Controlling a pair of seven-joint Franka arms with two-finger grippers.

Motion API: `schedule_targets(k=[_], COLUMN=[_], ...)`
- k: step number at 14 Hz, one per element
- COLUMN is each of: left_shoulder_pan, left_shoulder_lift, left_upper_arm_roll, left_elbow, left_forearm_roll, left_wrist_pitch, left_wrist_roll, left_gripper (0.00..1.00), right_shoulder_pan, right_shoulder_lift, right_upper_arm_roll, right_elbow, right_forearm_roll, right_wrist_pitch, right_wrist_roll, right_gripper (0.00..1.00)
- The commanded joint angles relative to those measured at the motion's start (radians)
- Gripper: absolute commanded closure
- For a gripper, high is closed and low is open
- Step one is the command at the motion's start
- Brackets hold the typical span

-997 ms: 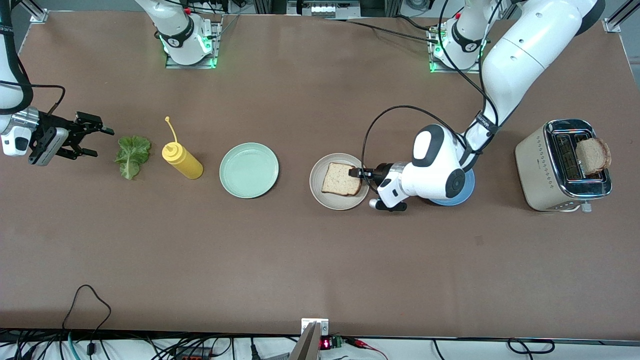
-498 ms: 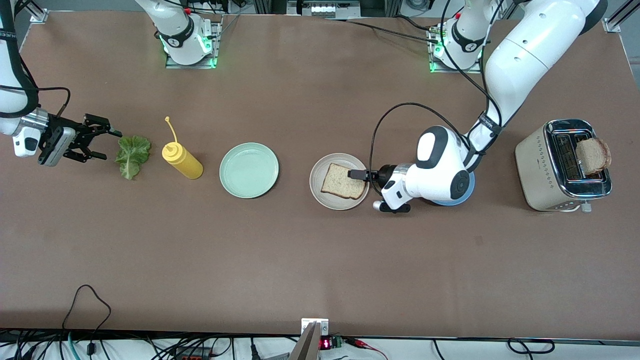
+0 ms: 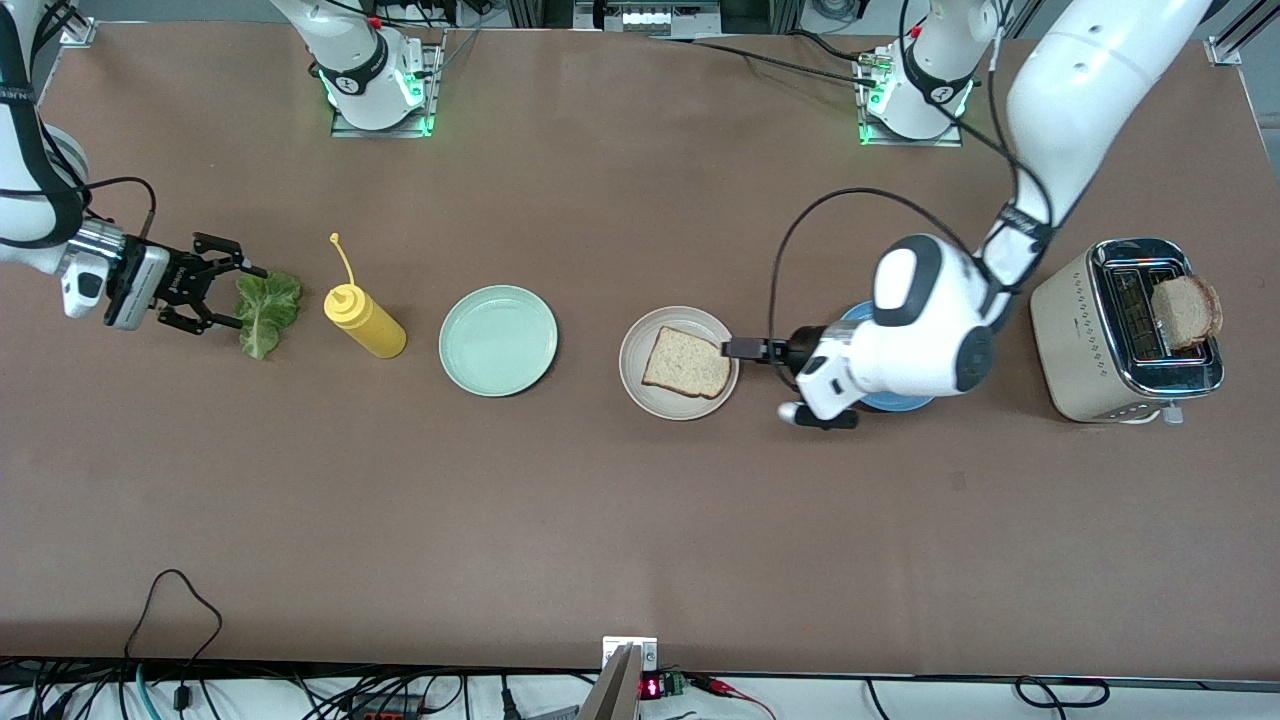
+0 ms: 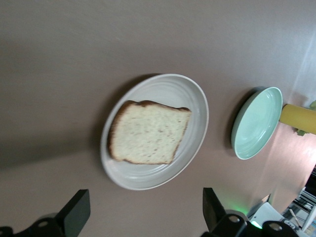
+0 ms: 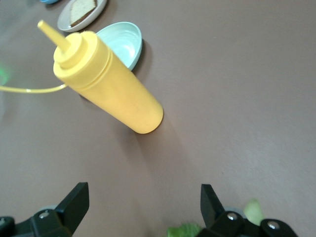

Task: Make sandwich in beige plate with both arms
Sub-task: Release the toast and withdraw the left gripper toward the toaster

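A brown surface (image 3: 600, 520) is seen from above, with a toaster (image 3: 1128, 330) at the left arm's end holding one bread slice (image 3: 1186, 310) upright in its slot. The beige plate (image 3: 640, 385) is set near the middle, with another bread slice (image 3: 686, 363) lying flat on it, while the left claw (image 3: 742, 349) is held wide and empty just beside the plate's rim. The right claw (image 3: 228, 297) is spread wide at the lettuce leaf (image 3: 266, 313), beside a yellow squeeze bottle (image 3: 364, 320).

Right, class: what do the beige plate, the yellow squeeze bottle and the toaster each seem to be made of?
Beige plate: probably glazed ceramic or melamine; smooth, with a soft sheen.
Yellow squeeze bottle: likely soft plastic; opaque, matte, moulded nozzle.
Toaster: cream body, perhaps painted metal, with a mirror-bright chrome top around the slots.
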Motion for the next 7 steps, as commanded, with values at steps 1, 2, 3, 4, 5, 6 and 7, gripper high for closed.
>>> schedule_targets(k=[1, 2, 3, 4, 5, 6, 7], left_shoulder_pan=[0.09, 0.114, 0.137, 0.159, 0.173, 0.193, 0.207], left_shoulder_lift=[-0.072, -0.075, -0.073, -0.073, -0.076, -0.076, -0.076], left_upper_arm_roll=[-0.001, -0.001, -0.002, -0.002, -0.001, -0.001, -0.001], left_elbow=[-0.023, -0.011, 0.002, 0.005, 0.009, 0.032, 0.067], left_forearm_roll=[0.112, 0.183, 0.253, 0.304, 0.33, 0.358, 0.399], left_wrist_pitch=[-0.085, -0.122, -0.148, -0.162, -0.173, -0.203, -0.241], left_wrist_roll=[0.019, 0.021, 0.021, 0.024, 0.024, 0.024, 0.025], left_gripper=[0.0, 0.0, 0.0, 0.0, 0.0, 0.0, 0.0], right_shoulder_pan=[-0.02, -0.02, -0.018, -0.018, -0.018, -0.018, -0.017], right_shoulder_lift=[0.026, 0.034, 0.04, 0.055, 0.075, 0.1, 0.115], right_upper_arm_roll=[0.017, 0.017, 0.017, 0.017, 0.017, 0.017, 0.017], right_elbow=[-0.012, -0.012, -0.01, -0.01, -0.01, -0.01, -0.009], right_forearm_roll=[0.064, 0.075, 0.087, 0.119, 0.156, 0.2, 0.239], right_wrist_pitch=[0.009, 0.009, 0.011, 0.009, 0.005, -0.002, -0.008], right_wrist_roll=[-0.128, -0.146, -0.178, -0.232, -0.287, -0.35, -0.396], right_gripper=[0.0, 0.0, 0.0, 0.0, 0.0, 0.0, 0.0])
